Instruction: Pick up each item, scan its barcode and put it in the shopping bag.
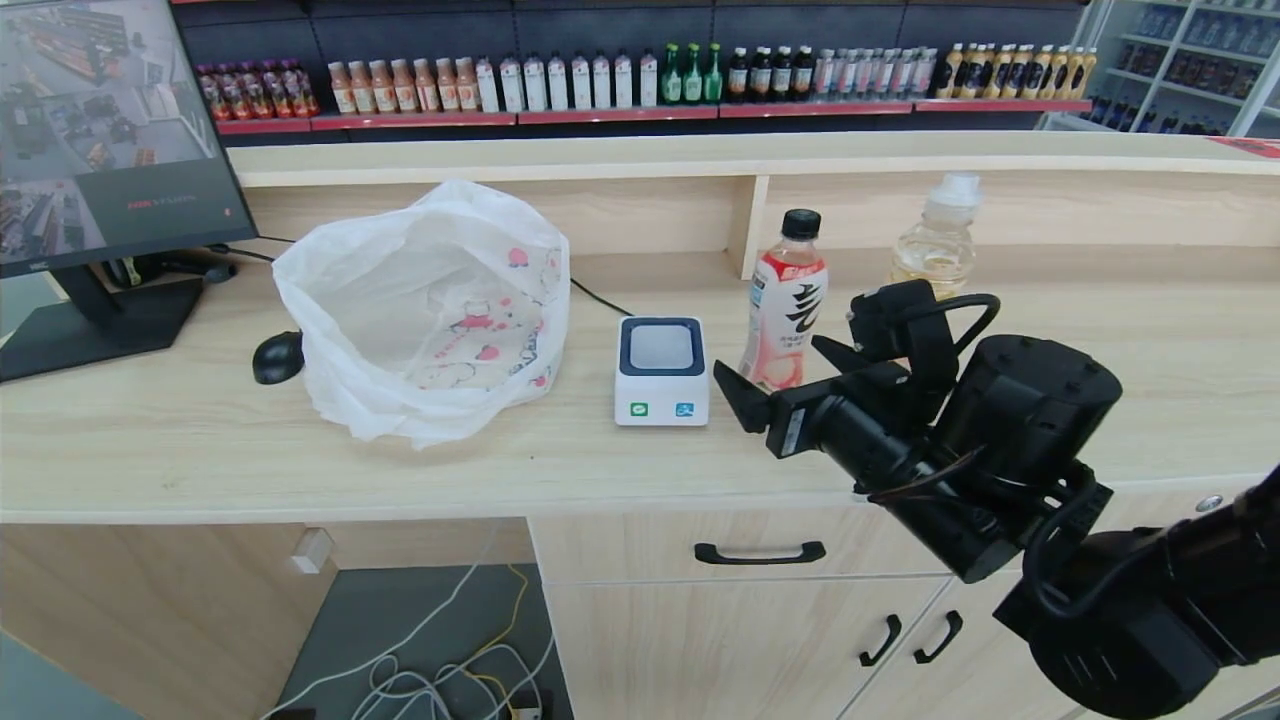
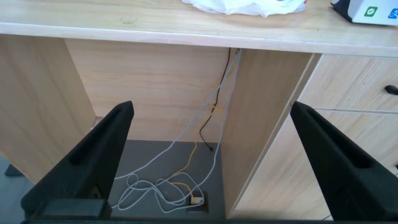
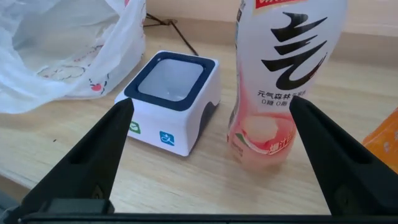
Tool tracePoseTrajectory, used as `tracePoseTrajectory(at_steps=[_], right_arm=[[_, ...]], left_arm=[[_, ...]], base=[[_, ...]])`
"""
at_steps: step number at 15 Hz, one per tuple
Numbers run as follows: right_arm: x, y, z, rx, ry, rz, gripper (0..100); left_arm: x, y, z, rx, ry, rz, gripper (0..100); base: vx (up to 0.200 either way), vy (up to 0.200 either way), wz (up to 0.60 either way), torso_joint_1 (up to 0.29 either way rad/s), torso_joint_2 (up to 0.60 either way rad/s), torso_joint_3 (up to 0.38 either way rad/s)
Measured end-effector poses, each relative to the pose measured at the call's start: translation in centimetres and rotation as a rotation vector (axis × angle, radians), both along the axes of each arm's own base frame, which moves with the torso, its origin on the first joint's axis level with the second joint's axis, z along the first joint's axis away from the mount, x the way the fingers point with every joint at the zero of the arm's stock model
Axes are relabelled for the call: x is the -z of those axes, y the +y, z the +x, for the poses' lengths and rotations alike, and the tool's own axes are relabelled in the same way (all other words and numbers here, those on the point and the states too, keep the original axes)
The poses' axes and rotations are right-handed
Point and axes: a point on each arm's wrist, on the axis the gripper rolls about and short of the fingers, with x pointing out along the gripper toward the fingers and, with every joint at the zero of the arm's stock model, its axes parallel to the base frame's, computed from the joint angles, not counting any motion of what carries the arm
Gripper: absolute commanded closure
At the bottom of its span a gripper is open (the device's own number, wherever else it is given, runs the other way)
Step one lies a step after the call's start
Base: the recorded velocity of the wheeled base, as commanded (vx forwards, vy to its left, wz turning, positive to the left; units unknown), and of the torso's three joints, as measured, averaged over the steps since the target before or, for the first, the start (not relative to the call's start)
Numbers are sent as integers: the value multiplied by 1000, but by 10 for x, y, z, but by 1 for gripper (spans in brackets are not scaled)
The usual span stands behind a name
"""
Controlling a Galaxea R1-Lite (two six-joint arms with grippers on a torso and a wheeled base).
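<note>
Head view: right pincer (image 1: 775, 375), jaws apart, hovers before the pink bottle (image 1: 785, 300); left pincer (image 2: 211, 109) also apart.

My right arm (image 1: 1030, 420) is matte black: fat cylindrical joints, recessed screws, a black cable looping over the wrist. Its fingers (image 1: 742, 398) are tapered wedges; a pale sticker, I think, sits behind them.

the right pincer (image 1: 770, 362) covers one side of the pink bottle's (image 1: 787, 300) base, and the right arm (image 1: 905, 330) hides the clear bottle's (image 1: 937, 245) foot. the right wrist view cuts off the pink bottle's cap; the left wrist view crops the shopping bag (image 2: 245, 6) and scanner (image 2: 367, 11).
</note>
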Motion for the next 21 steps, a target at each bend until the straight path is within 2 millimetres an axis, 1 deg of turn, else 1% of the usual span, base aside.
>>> tracePoseTrajectory(at_steps=[4,7,11,14,16,18,21], right_arm=[[3,0,3,76,21,40,0],[3,-2,5,136,17,37,0],[4,1,10,144,8,83,0],[9,3,14,147,6,84,0],[12,5,20,154,-3,90,0],[11,4,31,177,-22,104,0],[16,2,43,195,-22,103,0]], left_arm=[[0,0,0,0,0,0,0],[0,0,0,0,0,0,0],[0,0,0,1,0,0,0],[0,0,0,1,0,0,0],[0,0,0,0,0,0,0],[0,0,0,0,0,0,0],[0,0,0,0,0,0,0]], base=[[0,0,0,0,0,0],[0,0,0,0,0,0],[0,0,0,0,0,0],[0,0,0,0,0,0],[0,0,0,0,0,0],[0,0,0,0,0,0],[0,0,0,0,0,0]])
